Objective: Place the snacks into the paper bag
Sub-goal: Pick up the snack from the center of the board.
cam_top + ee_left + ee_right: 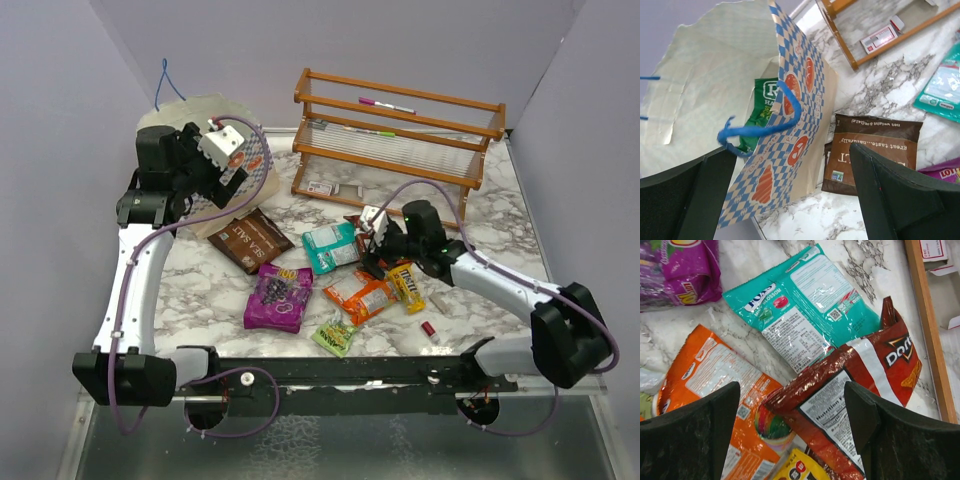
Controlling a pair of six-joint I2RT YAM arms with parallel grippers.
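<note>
The paper bag [185, 112] lies at the back left, mouth open; in the left wrist view its checked wall [790, 135] and blue cord [757, 131] show, with the large green multipack [762, 107] inside. My left gripper [238, 178] [790, 210] is open and empty at the bag's rim. On the table lie the brown [250, 240], purple [280, 297], teal [332, 247], orange [360, 297], yellow [407, 285] and light-green [336, 335] packets. My right gripper [372, 256] [790, 440] is open just above the red packet [855, 390], which overlaps the orange [705, 380] and teal [800, 315] ones.
A wooden rack [400, 130] stands at the back right, with small cards under it. A tiny red cylinder [428, 328] lies near the front right. The brown packet [875, 150] lies right beside the bag's wall.
</note>
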